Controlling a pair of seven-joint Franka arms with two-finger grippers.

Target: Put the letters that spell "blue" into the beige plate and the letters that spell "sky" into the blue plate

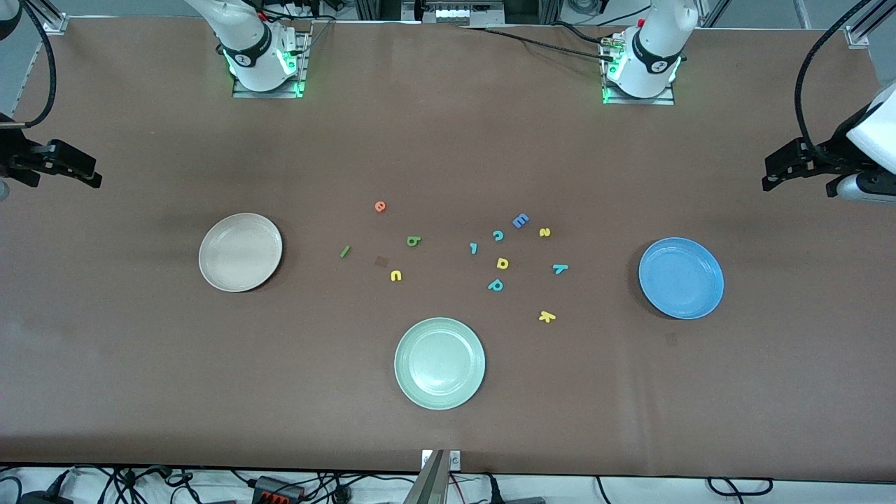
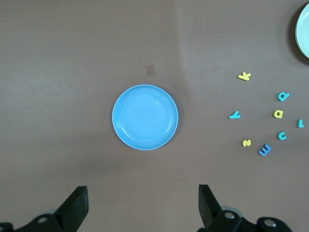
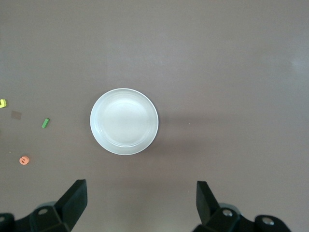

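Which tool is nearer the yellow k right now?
Left. The left tool hangs open at its own end of the table, past the blue plate from the yellow k. The right tool, also open, hangs past the beige plate, much farther away.

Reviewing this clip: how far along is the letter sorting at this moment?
Nothing is done yet: the beige plate and blue plate hold nothing. Nothing is in hand: the left gripper and right gripper are open, each waiting high over its end of the table. All seven remain on the table: green b, green l, yellow u, orange e, yellow s, yellow k, teal y.
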